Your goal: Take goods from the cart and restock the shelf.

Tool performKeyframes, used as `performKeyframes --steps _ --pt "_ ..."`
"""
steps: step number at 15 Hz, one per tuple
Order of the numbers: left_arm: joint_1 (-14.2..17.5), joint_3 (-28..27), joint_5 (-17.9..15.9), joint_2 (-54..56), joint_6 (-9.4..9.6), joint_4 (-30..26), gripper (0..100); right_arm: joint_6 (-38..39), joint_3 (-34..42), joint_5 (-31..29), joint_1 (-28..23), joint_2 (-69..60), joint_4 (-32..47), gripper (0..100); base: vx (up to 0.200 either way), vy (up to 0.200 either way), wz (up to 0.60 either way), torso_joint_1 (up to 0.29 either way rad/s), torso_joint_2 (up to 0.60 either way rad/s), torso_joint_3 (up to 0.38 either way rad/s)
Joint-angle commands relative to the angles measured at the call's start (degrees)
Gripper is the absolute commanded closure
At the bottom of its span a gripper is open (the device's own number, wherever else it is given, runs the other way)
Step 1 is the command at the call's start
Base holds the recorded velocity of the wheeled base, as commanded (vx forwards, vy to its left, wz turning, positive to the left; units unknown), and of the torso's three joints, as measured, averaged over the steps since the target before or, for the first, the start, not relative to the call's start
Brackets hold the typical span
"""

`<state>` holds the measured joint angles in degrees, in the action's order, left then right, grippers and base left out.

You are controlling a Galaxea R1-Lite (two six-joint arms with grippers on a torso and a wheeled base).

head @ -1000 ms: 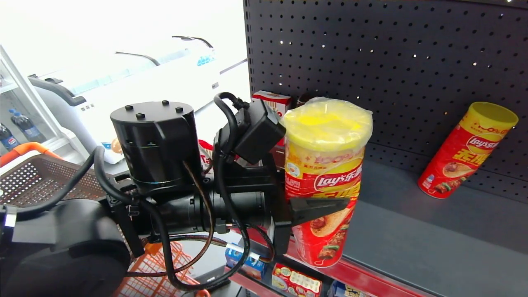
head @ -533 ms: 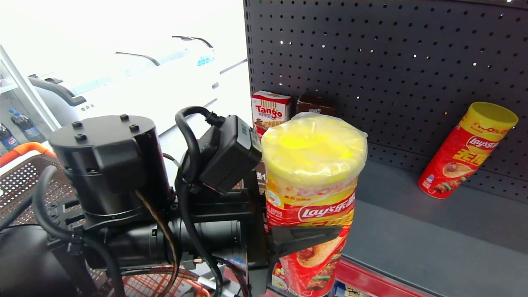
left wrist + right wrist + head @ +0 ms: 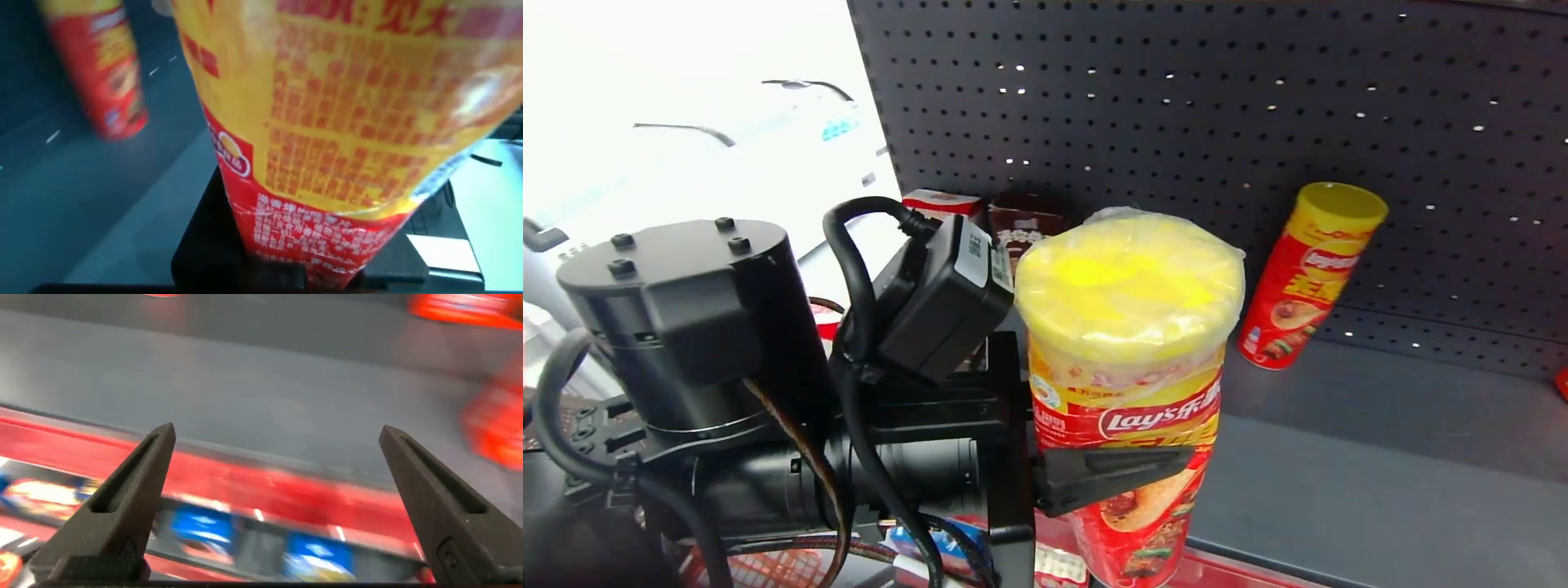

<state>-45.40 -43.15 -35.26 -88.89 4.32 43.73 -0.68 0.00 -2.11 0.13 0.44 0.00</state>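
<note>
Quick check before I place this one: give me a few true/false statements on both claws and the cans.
The left claw is shut on an upright chip can. True.
The second can lies flat on the shelf. False: it stands upright.
The right claw is open and empty. True.
The chip can's lid is blue. False: it is yellow, under clear film.

White glare floods the head view's left; wrist views blurred
</note>
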Motion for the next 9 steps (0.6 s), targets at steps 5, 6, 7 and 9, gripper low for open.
performKeyframes --steps 5,6,7,9 --pt "0.49 0.18 0.01 0.04 -0.1 0.13 100 -0.02 0.0 0.0 -0.05 0.09 0.0 0 0.0 0.0 -0.24 0.0 0.0 0.002" --pt "0.57 0.35 0.01 0.04 -0.01 0.13 100 -0.02 0.0 0.0 -0.05 0.09 0.0 0 0.0 0.0 0.0 0.0 0.0 0.0" --pt "0.66 0.44 0.01 0.12 -0.1 0.13 100 -0.02 0.0 0.0 -0.05 0.09 0.0 0 0.0 0.0 0.0 0.0 0.0 0.0" --pt "0.75 0.44 0.01 0.12 -0.01 0.13 100 -0.02 0.0 0.0 -0.05 0.09 0.0 0 0.0 0.0 0.0 0.0 0.0 0.0"
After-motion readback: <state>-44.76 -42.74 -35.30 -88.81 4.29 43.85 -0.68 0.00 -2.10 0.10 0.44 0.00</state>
